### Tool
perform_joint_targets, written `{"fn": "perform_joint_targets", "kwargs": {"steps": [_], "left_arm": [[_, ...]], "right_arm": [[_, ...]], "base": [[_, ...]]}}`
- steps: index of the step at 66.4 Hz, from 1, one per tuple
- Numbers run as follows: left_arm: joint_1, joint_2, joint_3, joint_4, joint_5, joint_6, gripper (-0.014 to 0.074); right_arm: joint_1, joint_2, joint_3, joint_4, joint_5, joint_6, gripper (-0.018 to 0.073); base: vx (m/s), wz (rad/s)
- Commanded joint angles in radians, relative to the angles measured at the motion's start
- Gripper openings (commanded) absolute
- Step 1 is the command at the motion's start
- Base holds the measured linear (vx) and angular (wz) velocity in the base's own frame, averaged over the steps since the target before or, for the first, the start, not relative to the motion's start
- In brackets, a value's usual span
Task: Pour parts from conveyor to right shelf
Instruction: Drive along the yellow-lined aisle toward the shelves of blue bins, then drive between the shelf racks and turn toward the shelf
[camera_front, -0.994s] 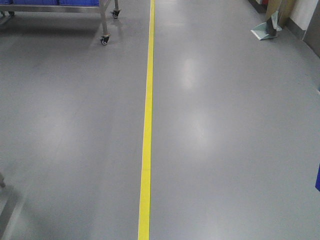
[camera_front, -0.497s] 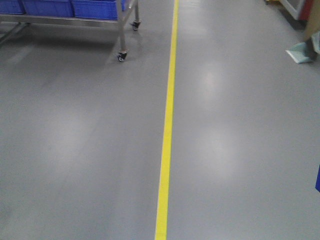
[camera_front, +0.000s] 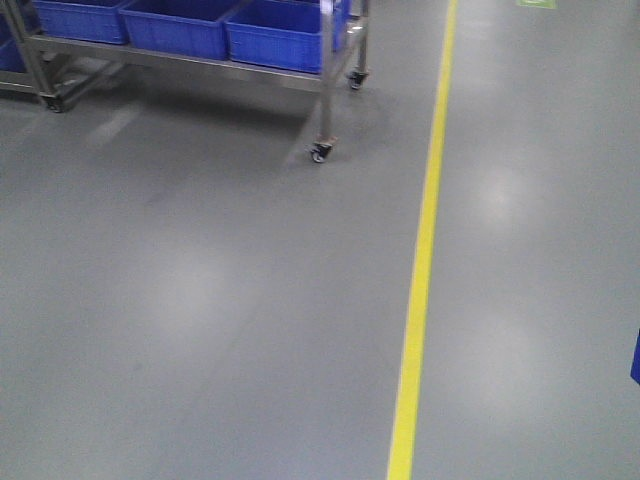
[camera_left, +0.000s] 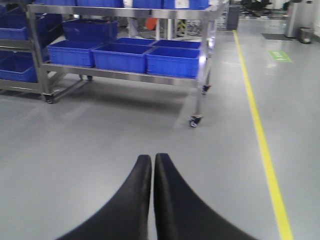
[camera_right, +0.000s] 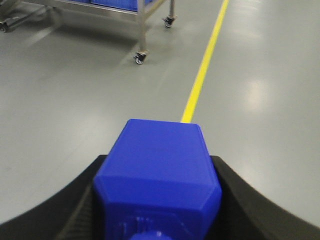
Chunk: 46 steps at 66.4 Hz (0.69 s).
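1. Right pincer (camera_right: 160, 205) clamps the bright-blue, bevelled block (camera_right: 157, 160) — glossy, round knob nearest the lens — above grey floor (camera_right: 260, 100).
2. Left pincer (camera_left: 152, 195) pressed together, empty.
3. Wheeled shelf (camera_left: 125, 76) holds blue crates (camera_left: 172, 61) beyond.

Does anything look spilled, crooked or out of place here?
Nothing stands out. The floor shows no spills, the blue crates sit straight on the rack, and the blue block sits squarely in the right end effector.

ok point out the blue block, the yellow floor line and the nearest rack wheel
blue block (camera_right: 157, 165): right wrist view, middle of its top face
yellow floor line (camera_front: 420, 270): front view, midway along the stripe
rack wheel (camera_front: 319, 153): front view, on the caster itself
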Motion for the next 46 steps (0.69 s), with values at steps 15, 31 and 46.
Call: {"fn": "perform_joint_targets", "kwargs": {"steps": [15, 31, 46], "left_arm": [[-0.005, -0.012, -0.019, -0.008, -0.072, -0.008, -0.0006], [-0.005, -0.012, -0.019, -0.008, -0.071, -0.008, -0.0006], [-0.005, -0.012, -0.019, -0.008, -0.073, -0.008, -0.0006]], "right_arm": [[-0.008, 0.011, -0.028, 0.000, -0.075, 0.000, -0.0005], [-0.008, 0.011, -0.028, 0.000, -0.075, 0.000, -0.0005], [-0.008, 0.011, -0.028, -0.001, -0.074, 0.000, -0.0005]], "base": [[0.74, 0.41], [0.72, 0.51], [0.71, 0.55]]}}
